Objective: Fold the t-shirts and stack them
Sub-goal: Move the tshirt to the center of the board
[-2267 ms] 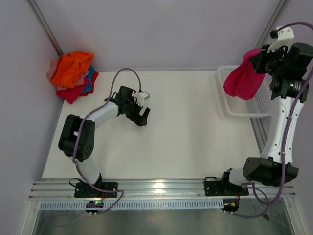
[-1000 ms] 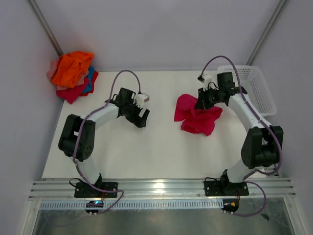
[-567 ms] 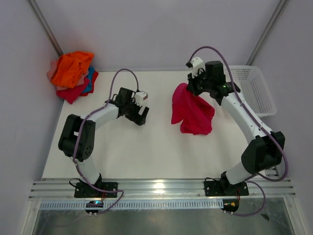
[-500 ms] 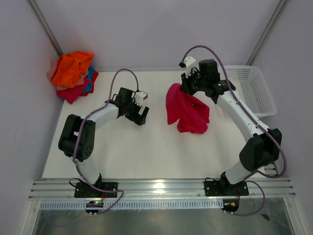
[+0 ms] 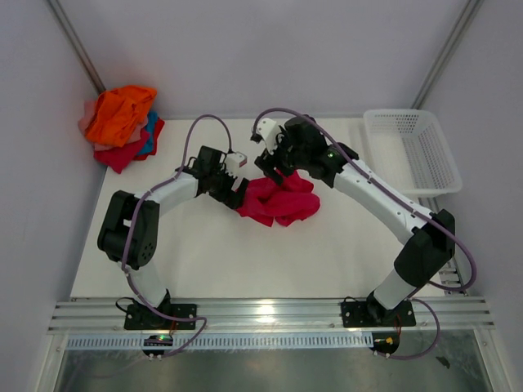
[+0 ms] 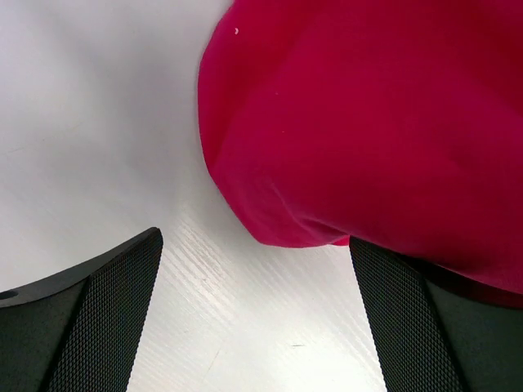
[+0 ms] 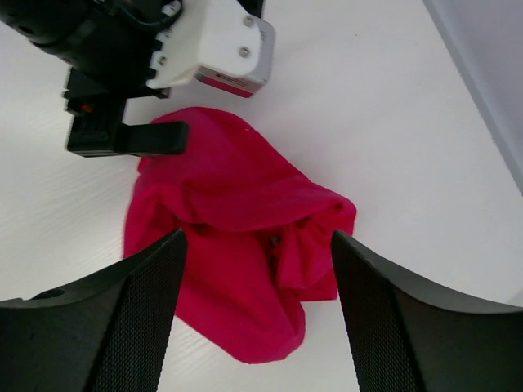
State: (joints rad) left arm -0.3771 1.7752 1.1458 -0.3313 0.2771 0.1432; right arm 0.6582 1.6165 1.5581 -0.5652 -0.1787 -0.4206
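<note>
Showing a crimson t-shirt (image 5: 278, 200) lying in a crumpled heap on the table (image 5: 204, 261), with both grippers released.
Hanging directly over the far edge of the crimson t-shirt with the right gripper (image 5: 280, 161), jaws spread wide and gripping nothing, cloth appearing between the mesh-faced fingers (image 7: 139, 302) in the wrist view. Meeting the left edge of the crimson t-shirt with the left gripper (image 5: 237, 194), jaws likewise parted, one finger (image 6: 425, 327) being partly hidden by the cloth and the other standing clear of it. Showing also the other t-shirts (image 5: 122, 122), orange uppermost, piled well to the far left of the crimson t-shirt, and a white basket (image 5: 413, 151) sitting well to its far right.
</note>
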